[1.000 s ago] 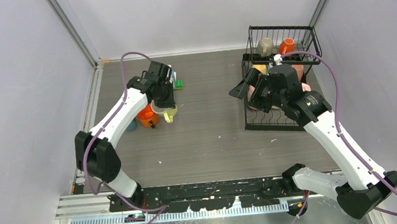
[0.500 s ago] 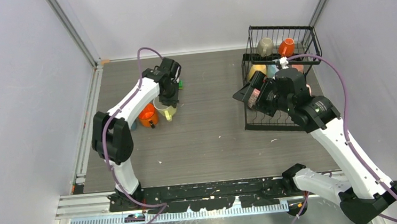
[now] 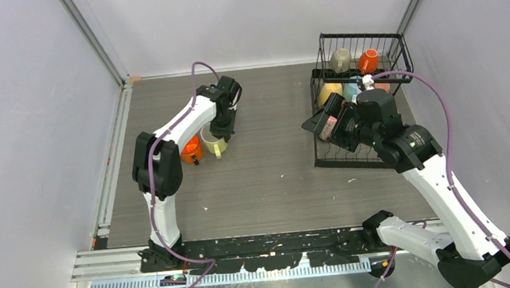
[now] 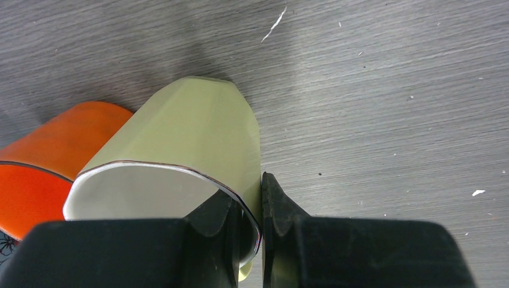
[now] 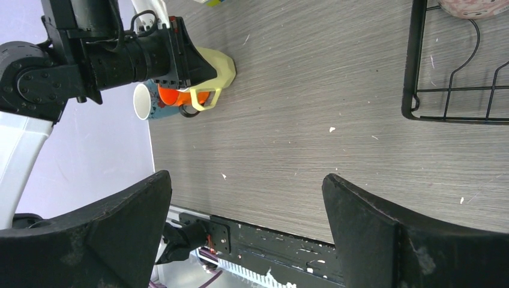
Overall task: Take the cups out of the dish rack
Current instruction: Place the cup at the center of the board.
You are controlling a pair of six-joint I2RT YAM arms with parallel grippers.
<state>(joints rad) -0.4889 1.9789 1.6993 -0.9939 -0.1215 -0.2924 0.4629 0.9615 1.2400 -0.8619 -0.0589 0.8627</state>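
Note:
My left gripper [image 4: 252, 193] is shut on the rim of a pale yellow mug [image 4: 192, 126], with one finger inside and one outside. The mug is down at the table, touching an orange mug [image 4: 54, 144]. From above, the left gripper [image 3: 222, 134] stands over the yellow mug [image 3: 215, 147], next to the orange mug [image 3: 189, 150]. My right gripper [image 5: 246, 186] is open and empty. It hovers [image 3: 320, 119] at the left edge of the black dish rack [image 3: 396, 54]. The rack holds a beige mug [image 3: 340, 59], an orange one [image 3: 368, 59] and others below them. A pink mug [image 5: 474, 6] sits in its base.
A light blue mug with a white inside [image 5: 146, 102] lies behind the orange mug [image 5: 180, 96] by the left wall. The rack's wire base [image 5: 414, 90] stands at the table's back right corner. Purple cables loop over both arms.
My left arm has swung its elbow to the right while the gripper stayed on the yellow mug beside the orange one. My right gripper has shifted slightly right, toward the rack.

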